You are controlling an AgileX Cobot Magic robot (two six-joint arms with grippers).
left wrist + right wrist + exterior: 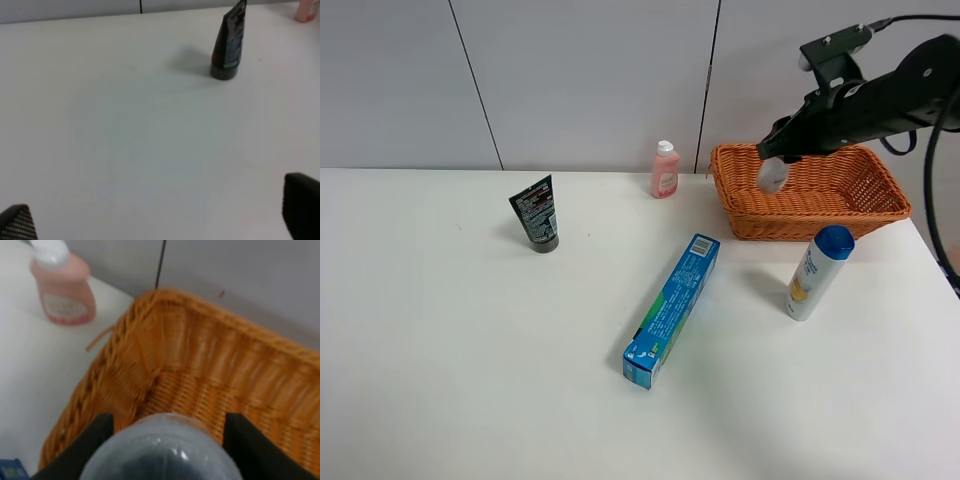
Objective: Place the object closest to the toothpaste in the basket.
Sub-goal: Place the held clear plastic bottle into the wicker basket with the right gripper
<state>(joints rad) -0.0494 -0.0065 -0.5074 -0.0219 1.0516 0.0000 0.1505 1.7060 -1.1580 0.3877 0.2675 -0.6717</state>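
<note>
The blue and green toothpaste box (672,310) lies in the middle of the white table. The orange wicker basket (810,222) stands at the back right; its rim also shows in the right wrist view (120,347). My right gripper (778,152) is shut on a pale, translucent rounded object (772,175) and holds it above the basket's left end. In the right wrist view this object (165,452) sits between the two dark fingers (92,442), over the basket's inside. My left gripper (160,222) is open and empty, well above bare table, and is out of the exterior view.
A white bottle with a blue cap (818,272) leans just in front of the basket. A black tube (536,213) stands on its cap at the back left, also in the left wrist view (229,47). A pink bottle (665,170) stands by the wall, left of the basket (62,287).
</note>
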